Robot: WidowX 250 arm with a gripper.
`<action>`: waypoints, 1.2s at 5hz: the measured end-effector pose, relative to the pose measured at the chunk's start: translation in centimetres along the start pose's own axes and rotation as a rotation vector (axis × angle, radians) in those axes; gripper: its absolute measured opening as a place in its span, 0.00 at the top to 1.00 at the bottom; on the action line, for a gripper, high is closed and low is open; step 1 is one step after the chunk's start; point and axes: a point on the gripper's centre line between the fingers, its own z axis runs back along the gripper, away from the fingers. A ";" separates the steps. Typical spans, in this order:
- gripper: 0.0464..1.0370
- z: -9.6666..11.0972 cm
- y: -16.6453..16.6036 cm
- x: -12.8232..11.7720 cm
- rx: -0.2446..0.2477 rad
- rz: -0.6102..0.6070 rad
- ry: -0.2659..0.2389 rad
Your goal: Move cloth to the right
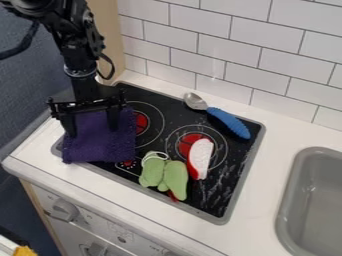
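purple cloth (100,149) lies partly hidden behind the spread claw (93,132).

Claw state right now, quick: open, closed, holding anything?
Claw: open wide at the cloth, gripping nothing; whether it touches the cloth can't be told.
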 end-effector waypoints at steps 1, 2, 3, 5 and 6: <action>0.04 -1.0 -0.5 0.7 -0.007 -0.006 0.000; 0.04 -1.3 -0.7 1.2 -0.006 -0.001 -0.001; 0.04 -1.6 -1.1 2.0 -0.001 0.003 -0.010; 0.04 -1.7 -2.3 3.7 0.049 -0.003 -0.026; 0.04 -1.7 -3.1 4.5 0.053 -0.003 -0.029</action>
